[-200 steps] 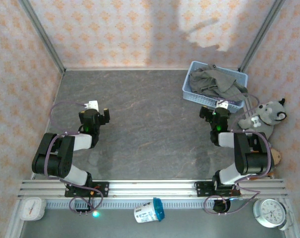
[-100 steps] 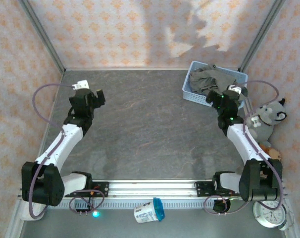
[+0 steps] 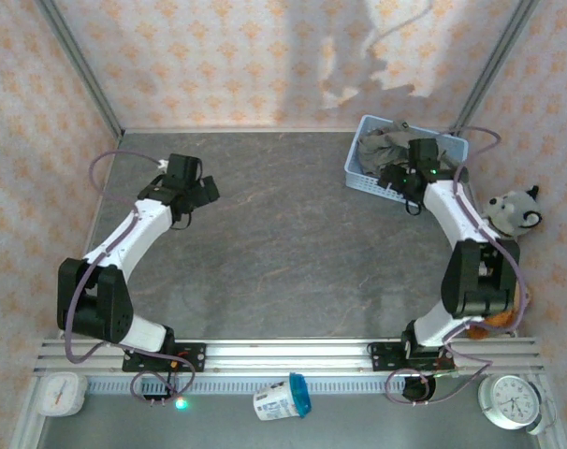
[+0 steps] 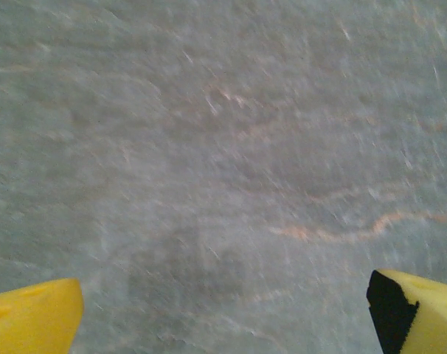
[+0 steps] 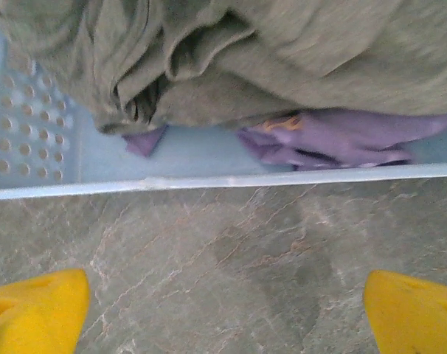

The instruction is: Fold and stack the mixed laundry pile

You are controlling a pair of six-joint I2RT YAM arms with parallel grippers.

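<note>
Right wrist shows my right claw (image 5: 223,313), jaws wide apart, just short of the blue basket (image 5: 32,147) holding the olive-grey garment (image 5: 297,51) atop the lavender T-shirt (image 5: 349,140). Unloading looks not yet begun; next I must clear the rim and pinch olive cloth.

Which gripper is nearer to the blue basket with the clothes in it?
Right. The right gripper hangs open over the table, just outside the near wall of the basket. The left gripper is far off to the basket's left, across the table.
</note>
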